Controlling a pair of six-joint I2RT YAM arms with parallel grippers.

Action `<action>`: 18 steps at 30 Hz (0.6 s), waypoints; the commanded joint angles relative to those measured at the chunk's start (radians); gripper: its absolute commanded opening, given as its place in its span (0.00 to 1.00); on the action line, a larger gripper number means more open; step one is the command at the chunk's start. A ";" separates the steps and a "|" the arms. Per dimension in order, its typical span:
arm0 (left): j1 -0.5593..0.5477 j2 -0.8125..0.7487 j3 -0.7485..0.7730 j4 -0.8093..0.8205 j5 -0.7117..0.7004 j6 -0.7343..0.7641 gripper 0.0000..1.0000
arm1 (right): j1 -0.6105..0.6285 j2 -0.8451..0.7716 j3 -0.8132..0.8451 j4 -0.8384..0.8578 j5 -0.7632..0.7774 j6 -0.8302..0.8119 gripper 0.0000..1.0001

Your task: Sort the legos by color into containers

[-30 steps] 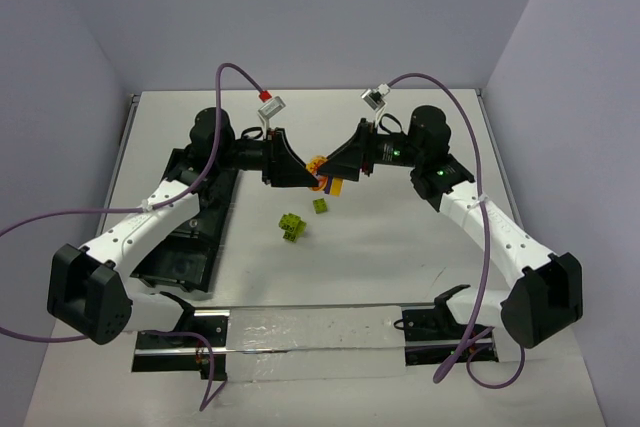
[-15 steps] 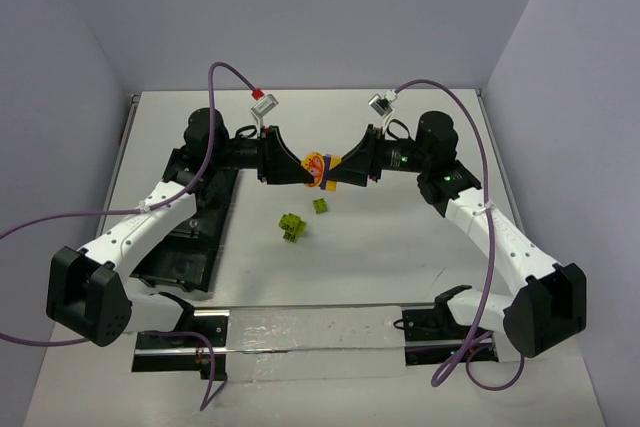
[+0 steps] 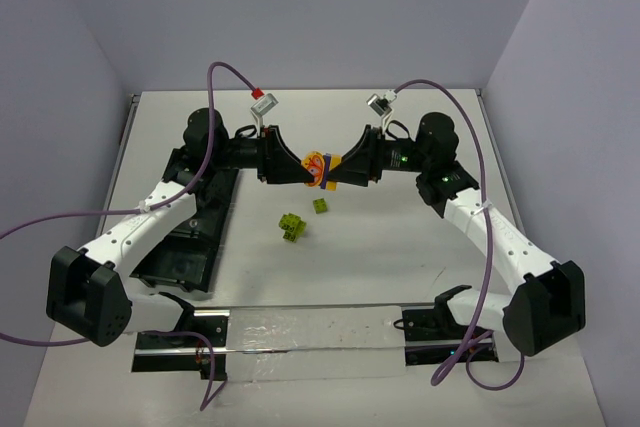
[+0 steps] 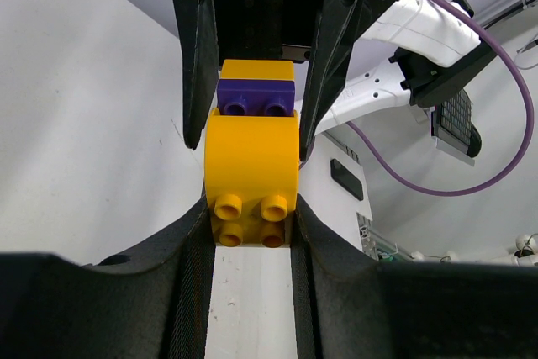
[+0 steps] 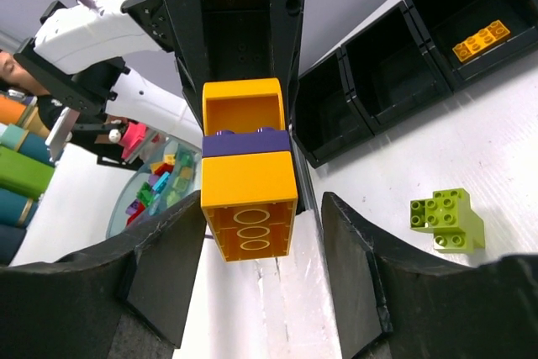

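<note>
**A brick stack (image 3: 321, 167) is held in the air between two arms, above the table (image 3: 400, 267).**

Near the table's middle a clump of lime-green bricks (image 3: 292, 227) is seen, and a single green brick (image 3: 320, 206) lies apart from it at its 1 o'clock. Farther back, at 12 o'clock of that single brick, the stack is made up of an orange-yellow, a purple and another orange-yellow piece. One end is clamped by the left jaws, which press on both sides of the yellow piece. The other end is flanked by the right jaws, which are apart, with a gap seen on one side. At 9 o'clock a black tray (image 3: 195, 262) is laid along the table, and one orange brick (image 5: 481, 39) is seen in one of its compartments.
</note>
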 commanded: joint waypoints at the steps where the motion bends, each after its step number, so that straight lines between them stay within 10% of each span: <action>1: 0.003 -0.025 0.003 0.067 0.025 0.005 0.00 | 0.003 0.014 0.000 0.078 -0.015 0.028 0.62; 6: 0.003 -0.026 -0.002 0.067 0.023 0.005 0.00 | 0.008 0.028 0.003 0.097 -0.015 0.043 0.57; 11: 0.003 -0.029 -0.007 0.067 0.022 0.007 0.00 | 0.011 0.036 -0.005 0.107 -0.003 0.049 0.00; 18: 0.025 -0.046 0.018 -0.049 0.006 0.090 0.00 | -0.003 -0.009 -0.014 -0.043 0.068 -0.066 0.00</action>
